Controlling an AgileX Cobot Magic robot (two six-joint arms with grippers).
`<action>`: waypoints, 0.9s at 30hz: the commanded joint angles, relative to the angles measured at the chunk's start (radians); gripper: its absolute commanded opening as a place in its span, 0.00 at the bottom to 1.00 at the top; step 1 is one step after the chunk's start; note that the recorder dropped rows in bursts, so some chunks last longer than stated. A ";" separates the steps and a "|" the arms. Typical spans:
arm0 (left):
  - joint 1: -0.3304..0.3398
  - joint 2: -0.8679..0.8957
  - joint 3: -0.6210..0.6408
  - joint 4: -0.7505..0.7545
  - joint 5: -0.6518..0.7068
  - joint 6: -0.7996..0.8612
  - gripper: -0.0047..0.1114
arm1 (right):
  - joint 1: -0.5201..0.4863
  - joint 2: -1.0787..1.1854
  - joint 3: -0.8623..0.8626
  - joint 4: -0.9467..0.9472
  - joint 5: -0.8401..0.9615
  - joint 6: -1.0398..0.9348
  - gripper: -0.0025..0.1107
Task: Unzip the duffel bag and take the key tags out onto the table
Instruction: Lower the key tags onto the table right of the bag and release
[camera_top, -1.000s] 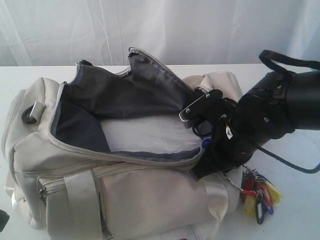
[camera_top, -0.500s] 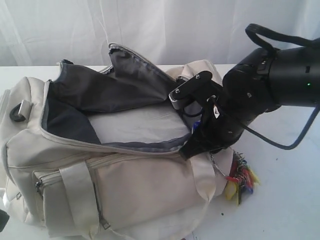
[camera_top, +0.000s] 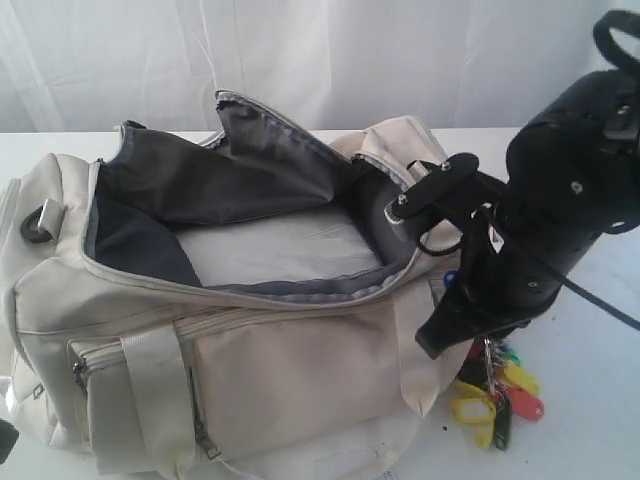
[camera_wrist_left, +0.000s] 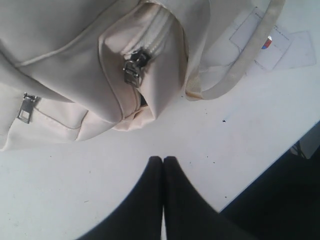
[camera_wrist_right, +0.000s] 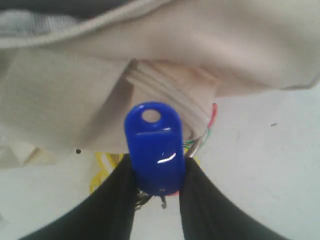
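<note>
Left gripper (camera_wrist_left: 163, 165): fingers pressed together with nothing between them, poised over the table (camera_wrist_left: 75, 175). The duffel bag (camera_wrist_left: 100, 65) lies just ahead of the fingertips and apart from them. Its nearest part is an end pocket with a metal zip pull (camera_wrist_left: 132, 70).

Bag, exterior view: the main zip is undone and the top flap is turned back, exposing the dark grey lining (camera_top: 240, 180).

Right gripper (camera_wrist_right: 157, 162): positioned outside the bag, just beside its right end and pointing down toward the table. The jaws are part-way apart and clamped on a blue tag (camera_wrist_right: 154, 145), which stands upright between the two fingers with its eyelet uppermost.

The rest of the key tags (camera_top: 500, 392), yellow, red and green, hang directly below the right gripper, clear of the bag opening and low over the table. Whether they touch the tabletop cannot be told.
</note>
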 joint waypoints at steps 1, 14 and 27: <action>0.004 -0.010 0.007 -0.016 0.012 -0.001 0.04 | -0.001 0.010 0.059 -0.048 -0.026 0.037 0.02; 0.004 -0.010 0.007 -0.016 0.012 -0.001 0.04 | -0.001 0.010 0.071 -0.246 -0.078 0.150 0.02; 0.004 -0.010 0.007 -0.016 0.012 -0.001 0.04 | -0.001 -0.013 0.067 -0.241 -0.062 0.172 0.49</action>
